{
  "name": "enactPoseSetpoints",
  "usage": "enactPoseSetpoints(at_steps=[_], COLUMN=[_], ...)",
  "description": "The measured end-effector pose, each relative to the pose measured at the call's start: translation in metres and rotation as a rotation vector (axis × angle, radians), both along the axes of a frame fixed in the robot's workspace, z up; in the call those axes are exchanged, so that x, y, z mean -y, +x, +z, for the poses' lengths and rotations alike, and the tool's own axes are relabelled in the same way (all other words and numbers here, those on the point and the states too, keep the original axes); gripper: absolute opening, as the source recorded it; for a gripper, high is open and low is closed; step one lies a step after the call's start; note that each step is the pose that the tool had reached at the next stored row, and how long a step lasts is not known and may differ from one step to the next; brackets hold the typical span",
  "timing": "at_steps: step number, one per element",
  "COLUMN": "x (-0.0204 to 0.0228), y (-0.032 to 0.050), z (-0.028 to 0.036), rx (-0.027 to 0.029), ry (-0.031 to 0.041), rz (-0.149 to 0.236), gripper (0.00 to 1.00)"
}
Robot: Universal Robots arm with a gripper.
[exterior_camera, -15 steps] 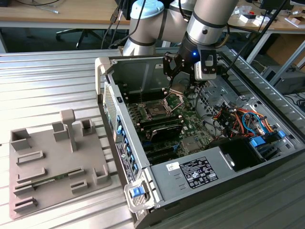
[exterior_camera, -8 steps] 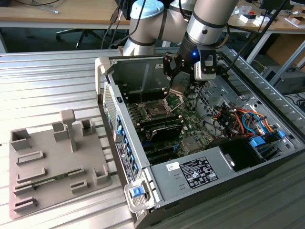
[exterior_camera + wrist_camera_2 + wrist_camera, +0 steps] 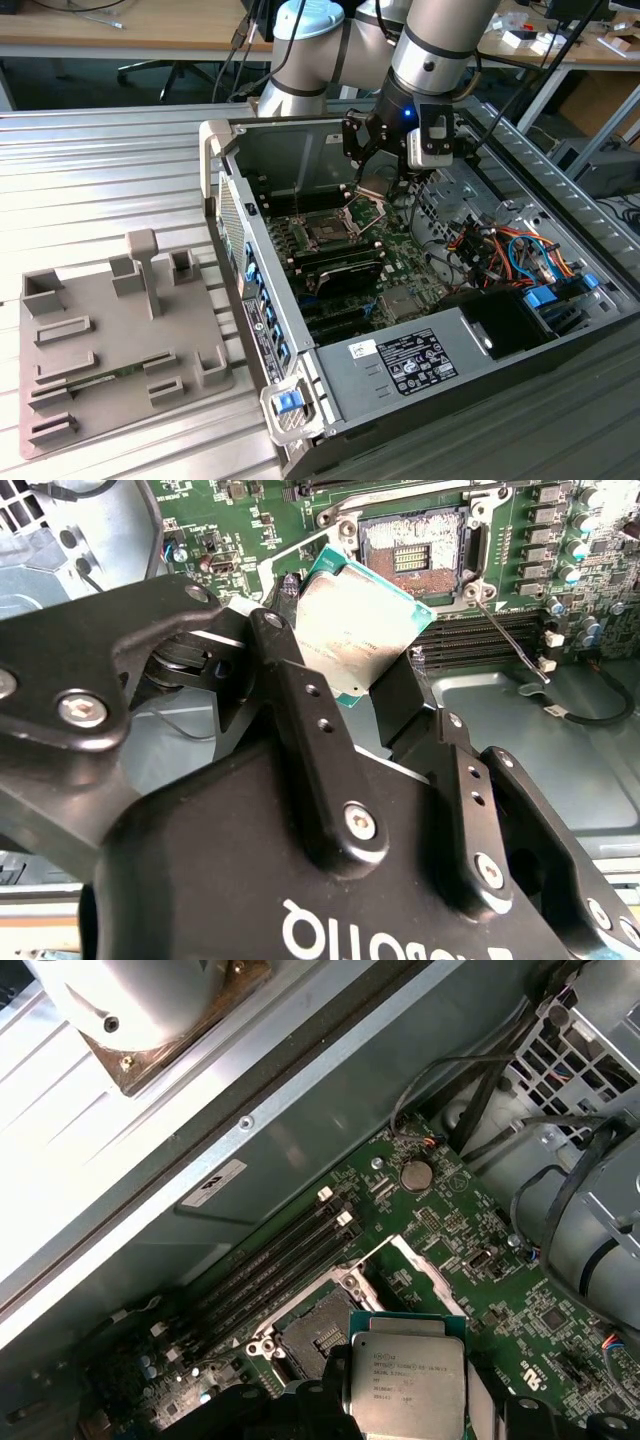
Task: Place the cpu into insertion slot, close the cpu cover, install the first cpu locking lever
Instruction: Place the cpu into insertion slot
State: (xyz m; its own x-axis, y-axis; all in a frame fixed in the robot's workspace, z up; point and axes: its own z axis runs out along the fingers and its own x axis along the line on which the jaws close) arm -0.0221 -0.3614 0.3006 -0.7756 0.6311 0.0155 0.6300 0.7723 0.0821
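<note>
Looking like a robotics lab or electronics workshop: resting on a ribbed metal bench [image 3: 100,170], an opened computer case [image 3: 290,150] baring its green motherboard [image 3: 400,245]; reaching in, a robot arm [image 3: 430,50]; lying alongside, a grey fixture tray [image 3: 110,330]; running behind, wooden desks [image 3: 130,30] trailing cables

**Cpu** [image 3: 365,630]: silvery metal top, satin sheen, edged with green board.
**Gripper** [image 3: 345,670]: matt black body and fingers, fitted with bright steel screws.
**Insertion slot** [image 3: 415,550]: dark centre, framed by a shiny metal rim.
**Motherboard** [image 3: 250,520]: green, semi-gloss.
**Case** [image 3: 300,150]: dull grey sheet metal.
**Fixture plate** [image 3: 110,340], at 8 o'clock of the case in the exterior view: matt grey, plastic-looking.
**Table** [image 3: 100,170]: ribbed bare metal, reflective.
</note>
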Motion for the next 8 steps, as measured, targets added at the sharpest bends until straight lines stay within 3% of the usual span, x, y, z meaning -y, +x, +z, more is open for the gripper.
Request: enactPoseSetpoints(at_steps=[8], x=[0.0000], y=[0.0000], z=[-0.0002], rx=[0.0000], ry=[-0.0005], rz=[-0.009], gripper=[0.55])
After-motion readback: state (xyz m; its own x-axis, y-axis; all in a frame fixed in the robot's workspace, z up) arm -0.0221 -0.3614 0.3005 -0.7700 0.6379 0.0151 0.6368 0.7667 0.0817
